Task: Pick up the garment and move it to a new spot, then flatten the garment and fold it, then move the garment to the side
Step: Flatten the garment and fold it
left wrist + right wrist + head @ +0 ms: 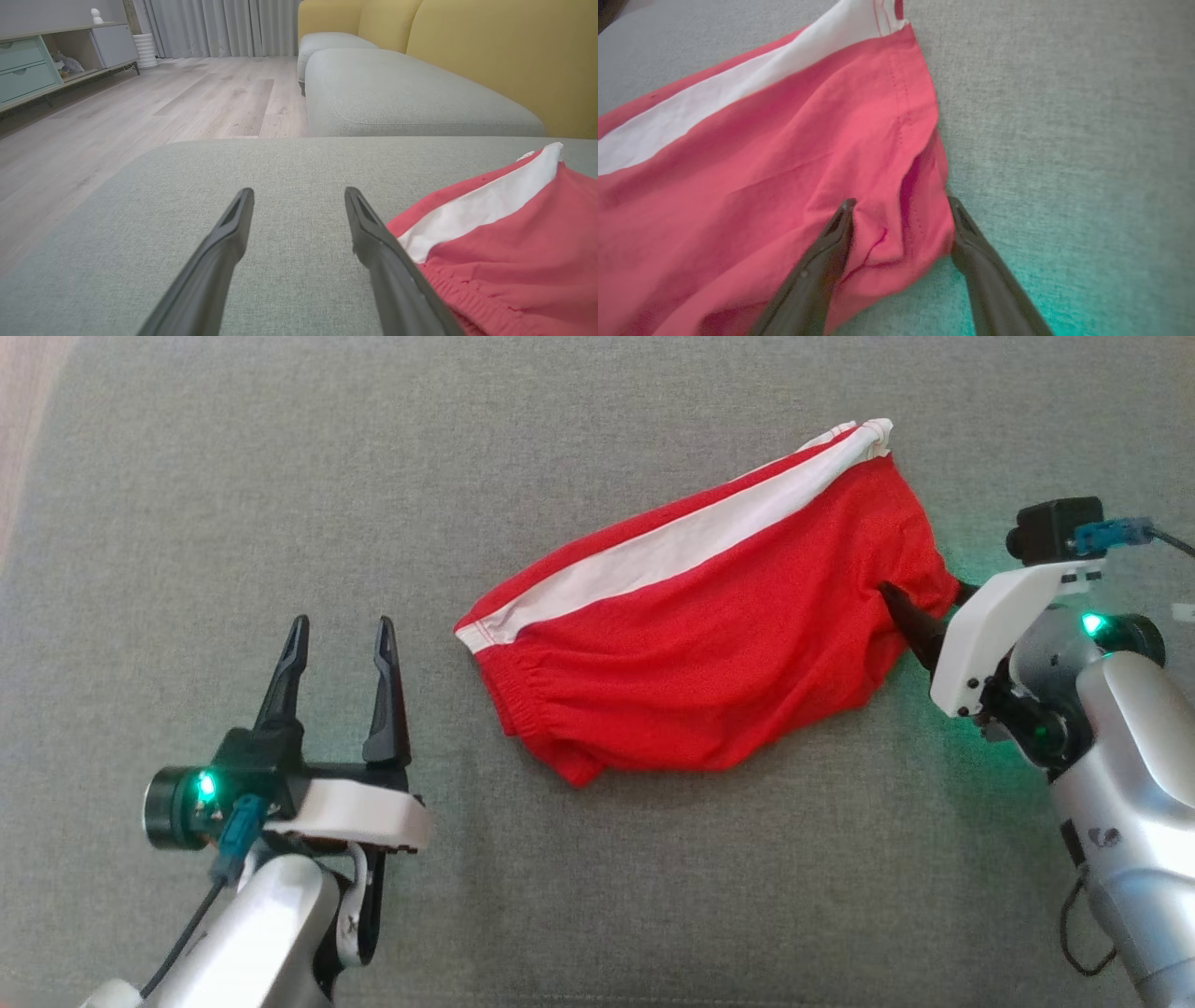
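- Red cloth with a broad white stripe: the garment (691, 644), a pair of shorts, lies bunched and slanting in the middle of the grey fabric cushion (187, 523). Its gathered elastic waistband faces the robot's left and its white-edged hem end points up and to the right.
- The left gripper (342, 623) sits low at the left, just beside the waistband end without touching it. Its two dark fingers are spread wide with nothing between them.
- In the left wrist view, the left gripper (299, 191) hovers over bare cushion, and the garment (504, 242) lies just off its right-hand finger.
- The right gripper (926, 588) is at the garment's right end, reaching in from the right edge of the head view.
- In the right wrist view, the right gripper (900, 201) has its fingers set wide apart astride a folded corner of the garment (761, 163). One tip rests on the red cloth and the other sits at the cloth's edge by the cushion. They have not pinched together on it.
- A green glow falls on the cushion beside the right wrist.
- Beyond the cushion, the left wrist view shows a yellow backrest (490, 56), a pale wood floor (140, 116), grey curtains (219, 25) and a low cabinet (51, 56).
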Controlling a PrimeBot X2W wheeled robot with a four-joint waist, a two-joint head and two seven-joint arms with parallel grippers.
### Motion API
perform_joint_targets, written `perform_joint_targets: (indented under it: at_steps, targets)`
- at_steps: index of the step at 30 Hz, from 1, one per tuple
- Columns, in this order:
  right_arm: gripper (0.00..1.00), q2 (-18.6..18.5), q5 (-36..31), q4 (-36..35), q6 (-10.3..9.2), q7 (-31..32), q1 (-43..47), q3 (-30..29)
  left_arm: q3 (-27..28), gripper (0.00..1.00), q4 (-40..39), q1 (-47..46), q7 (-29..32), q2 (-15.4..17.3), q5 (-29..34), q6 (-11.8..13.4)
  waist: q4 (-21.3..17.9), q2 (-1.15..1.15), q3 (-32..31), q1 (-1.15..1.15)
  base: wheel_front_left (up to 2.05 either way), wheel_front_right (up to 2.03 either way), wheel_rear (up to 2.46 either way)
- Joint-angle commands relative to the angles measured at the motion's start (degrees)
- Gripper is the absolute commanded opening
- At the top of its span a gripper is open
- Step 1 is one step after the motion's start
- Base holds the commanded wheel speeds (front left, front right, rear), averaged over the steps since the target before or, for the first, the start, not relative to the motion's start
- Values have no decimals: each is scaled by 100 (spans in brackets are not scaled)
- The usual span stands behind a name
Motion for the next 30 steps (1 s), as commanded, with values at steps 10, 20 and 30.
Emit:
perform_joint_targets:
  at_steps: [10, 20, 30]
  targets:
    - [0, 46, 240, -880, -4, -396, 780, -139, 394, 100, -137, 49, -265, 148, -121, 88, -175, 0, -236, 0, 0, 0, 0]
    - [0, 363, 11, -2029, -4, -627, 2594, -1450, 410, 100, -185, 283, -222, 236, -229, 102, -408, 0, -555, 0, 0, 0, 0]
    - [0, 643, -345, -2876, -4, -326, 2761, -1785, 354, 100, -253, 296, -140, 268, -236, 123, -454, 0, -618, 0, 0, 0, 0]
